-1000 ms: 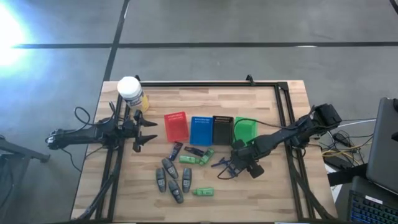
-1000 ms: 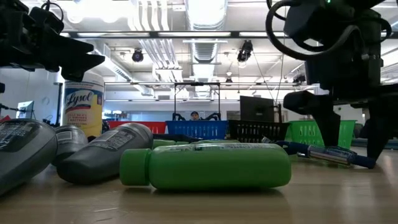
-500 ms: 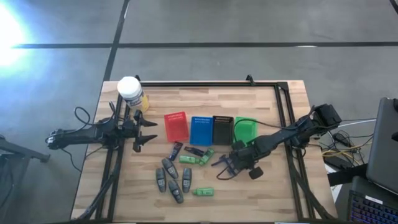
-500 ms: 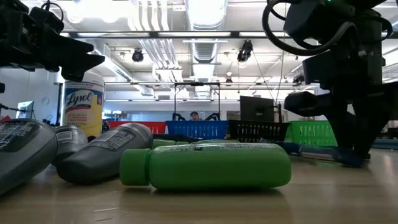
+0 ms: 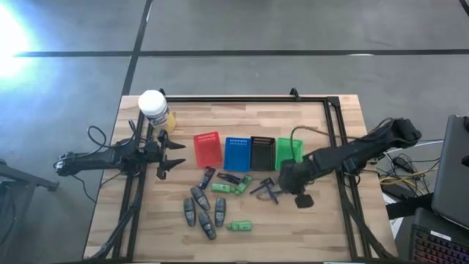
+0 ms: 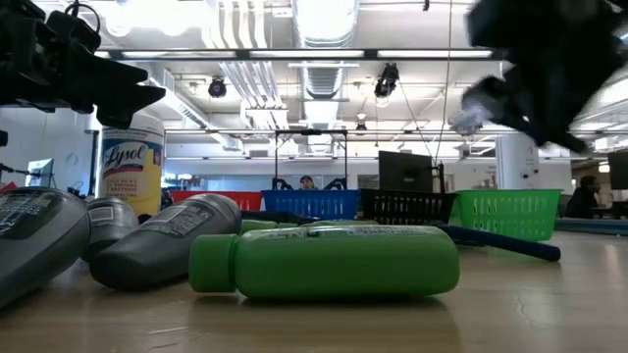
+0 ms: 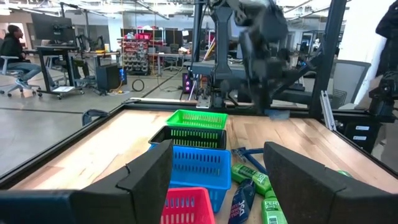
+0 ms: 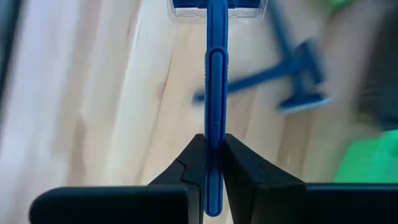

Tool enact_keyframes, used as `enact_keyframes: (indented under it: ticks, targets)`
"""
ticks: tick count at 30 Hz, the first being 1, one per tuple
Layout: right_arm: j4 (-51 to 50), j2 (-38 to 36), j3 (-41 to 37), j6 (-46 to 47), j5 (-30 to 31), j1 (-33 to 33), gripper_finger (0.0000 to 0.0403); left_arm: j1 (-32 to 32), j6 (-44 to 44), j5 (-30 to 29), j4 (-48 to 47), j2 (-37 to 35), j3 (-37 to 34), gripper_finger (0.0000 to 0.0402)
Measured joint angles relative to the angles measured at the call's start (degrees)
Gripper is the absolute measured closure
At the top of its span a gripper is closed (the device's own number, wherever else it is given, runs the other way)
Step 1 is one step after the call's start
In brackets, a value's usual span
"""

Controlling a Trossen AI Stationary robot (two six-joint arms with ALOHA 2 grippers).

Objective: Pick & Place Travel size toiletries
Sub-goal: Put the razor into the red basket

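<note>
Grey tubes [image 5: 201, 213], green tubes [image 5: 239, 226] and dark stick-like pieces [image 5: 229, 178] lie on the wooden table, in front of the baskets. My right gripper [image 5: 278, 183] is shut on a blue razor [image 8: 213, 74], above the table just near of the green basket [image 5: 289, 152]. A second blue razor [image 8: 292, 84] lies flat on the wood beside it. My left gripper [image 5: 172, 155] hovers open at the table's left, near the yellow jar [image 5: 154, 108], with nothing between its fingers [image 7: 146, 180]. My right gripper pinches the razor's handle [image 8: 213, 121] between its two fingers, near the handle's free end. The handle runs straight out ahead of the fingers, along them, to the razor's head [image 8: 214, 6]. The gripper slants down from above, and the razor looks lifted off the wood.
Red [image 5: 207, 149], blue [image 5: 237, 152] and black [image 5: 261, 152] slotted baskets stand in a row beside the green one at mid table. A black frame rail [image 5: 333, 147] runs along the right side. Bare wood lies near the front right.
My right gripper has shut on the blue razor's handle and then risen from the table, blurred and high in the low view. The second razor has stayed on the wood.
</note>
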Motion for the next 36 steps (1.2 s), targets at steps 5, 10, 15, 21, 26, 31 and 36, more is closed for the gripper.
enact_keyframes:
  ticks: [5, 10, 15, 21, 26, 31, 36]
  targets:
    - [6.5, -3.0, 2.0, 9.5, -0.4, -7.7, 0.0374, 0.0, 0.0, 0.0, 0.0, 0.0, 0.0, 0.0145]
    - [8.4, -1.8, 5.6, 14.7, -3.6, -13.5, 0.0374, -0.1, -13.0, 0.0, 6.3, 0.2, 0.0, 0.0145]
    - [11.0, 4.6, 11.9, 13.3, -3.8, -17.7, 0.0374, -0.1, -49.8, -2.7, 18.3, 0.3, 0.0, 0.0145]
    - [6.5, 12.5, 20.2, 2.6, -12.1, -21.9, 0.0374, 0.0, -58.0, -13.5, 20.3, 0.5, 0.5, 0.0145]
    - [-3.5, 15.2, 25.3, -8.2, -16.2, -25.4, 0.0374, -0.1, -58.4, -15.7, 20.9, 1.2, 0.9, 0.0145]
    - [1.9, 18.0, 28.7, -4.3, -16.6, -29.2, 0.0374, -0.1, -58.1, -21.0, 20.5, 4.2, 1.0, 0.0145]
    - [12.7, 23.2, 33.4, 5.8, -21.2, -31.3, 0.0374, -0.1, -57.2, -22.8, 20.4, 9.8, 2.3, 0.0145]
